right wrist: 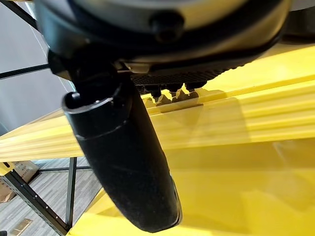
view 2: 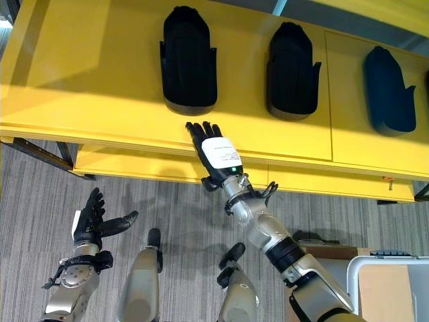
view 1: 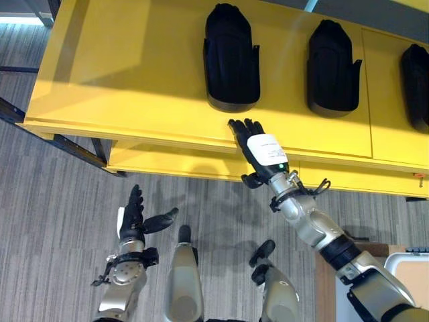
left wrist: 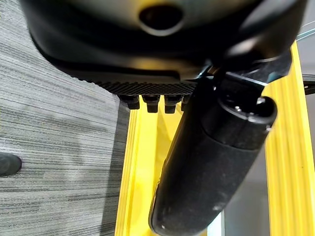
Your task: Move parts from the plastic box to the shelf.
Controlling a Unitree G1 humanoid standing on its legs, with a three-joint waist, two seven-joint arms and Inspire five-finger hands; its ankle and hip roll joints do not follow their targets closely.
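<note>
At least four dark moulded parts lie in a row on the yellow shelf [view 1: 134, 67]: one [view 1: 231, 57] in the middle, a second [view 1: 333, 67] to its right, a third [view 1: 417, 84] beyond that, a fourth at the right edge. My right hand [view 1: 258, 151] reaches over the shelf's front edge just below the middle part, fingers straight, open and holding nothing. Its fingertips [right wrist: 170, 91] stand at the shelf's lip. My left hand [view 1: 132, 218] hangs low over the carpet at the lower left, open, its thumb [left wrist: 211, 162] spread. A corner of the pale plastic box [view 2: 355, 268] shows at the lower right.
A lower yellow tier [view 1: 167, 161] runs under the shelf's front edge. Dark metal frame legs [view 1: 80, 147] stand at the left. Grey carpet [view 1: 53, 201] lies in front of the shelf. The left half of the shelf top is bare.
</note>
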